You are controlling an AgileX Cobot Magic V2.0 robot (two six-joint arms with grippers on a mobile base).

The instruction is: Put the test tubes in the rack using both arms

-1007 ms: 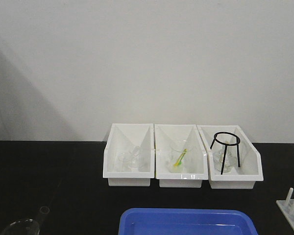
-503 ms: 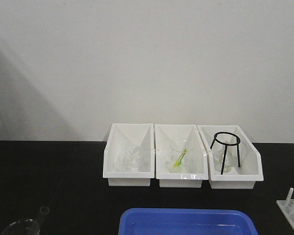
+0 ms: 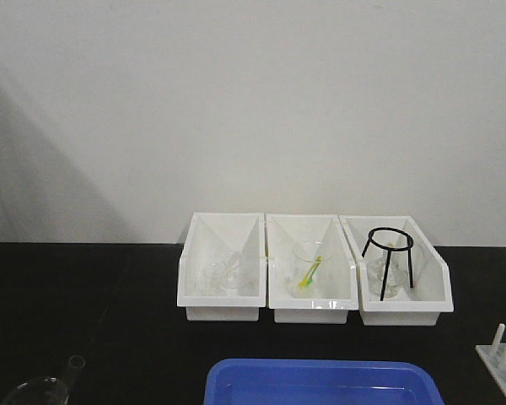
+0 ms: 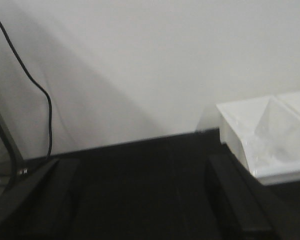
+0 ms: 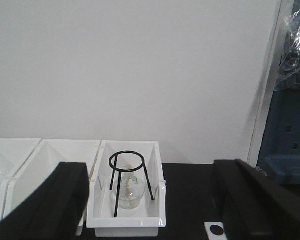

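The white rack (image 3: 504, 350) pokes in at the right edge of the front view, pegs upright. One corner of it with a round hole (image 5: 216, 230) lies beside my right finger. A small round glass rim (image 3: 76, 362), possibly a test tube, sits at the lower left next to a rounded glass piece (image 3: 35, 391). My left gripper (image 4: 140, 210) is open over bare black tabletop. My right gripper (image 5: 155, 210) is open too, facing the right-hand bin, with nothing between its fingers. Neither arm shows in the front view.
Three white bins (image 3: 222, 302) stand in a row at the back wall, holding glassware, a yellow-green item (image 3: 310, 272) and a black wire tripod (image 3: 390, 260) over a flask (image 5: 127, 192). A blue tray (image 3: 320, 384) lies in front. A cable (image 4: 37, 90) hangs at left.
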